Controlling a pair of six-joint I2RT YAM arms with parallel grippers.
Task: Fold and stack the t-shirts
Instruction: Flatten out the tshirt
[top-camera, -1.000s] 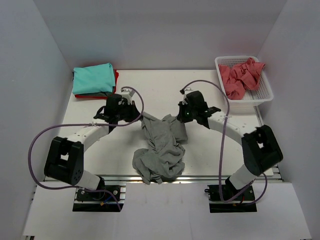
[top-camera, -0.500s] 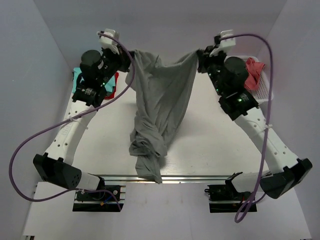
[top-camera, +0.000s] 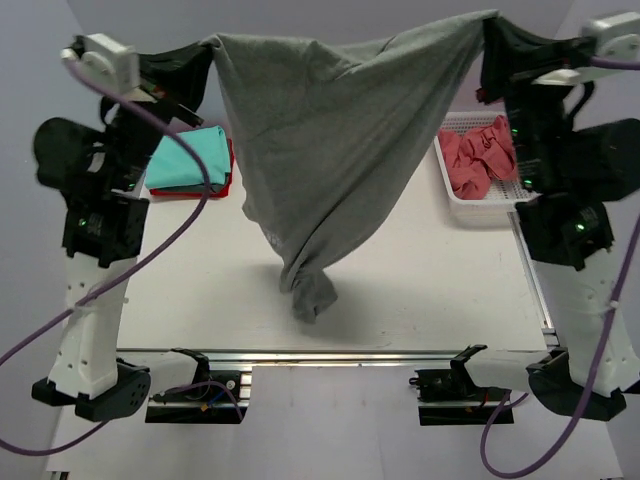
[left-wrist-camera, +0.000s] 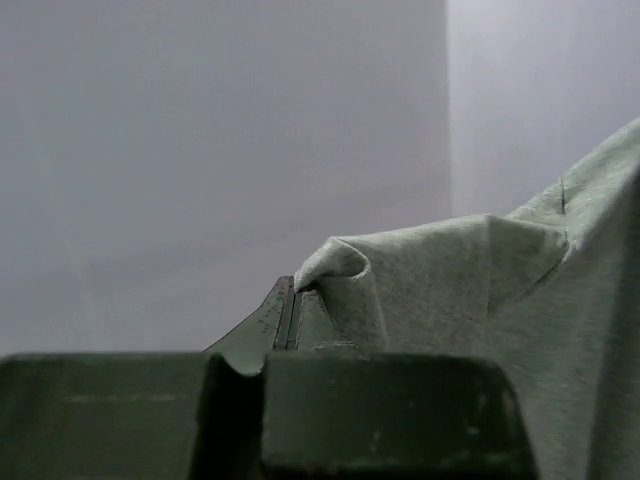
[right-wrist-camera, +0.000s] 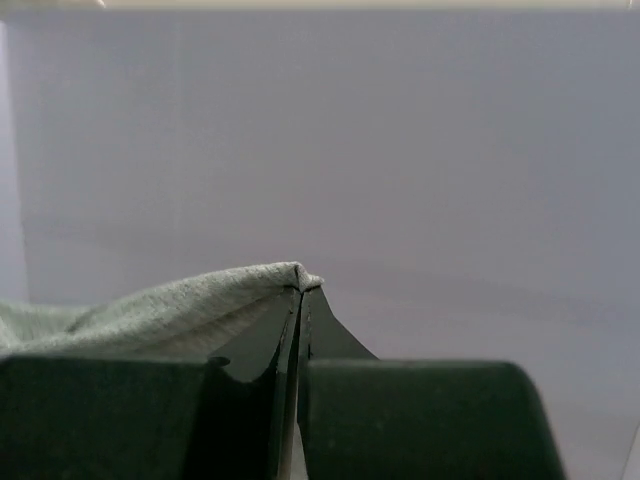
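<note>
The grey t-shirt (top-camera: 320, 150) now hangs high between both arms. A second ago it lay crumpled on the worktop (top-camera: 430, 290) between the low arms, and half a second ago it was only partly raised. The left gripper (top-camera: 195, 62) pinches one upper corner, its jaws clamped on a fold of grey cloth in the left wrist view. The right gripper (top-camera: 492, 38) has its jaws pressed tight on the other corner. The arms stand wider apart than before, so the top edge stretches nearly taut. The cloth tapers to a twisted tail near the worktop's front middle; whether it touches is unclear. The teal t-shirt (top-camera: 185, 160) stays folded on the red t-shirt (top-camera: 228, 186) at the far left. The coral-pink t-shirt (top-camera: 478, 158) remains in the white mesh basket (top-camera: 495, 208).
</note>
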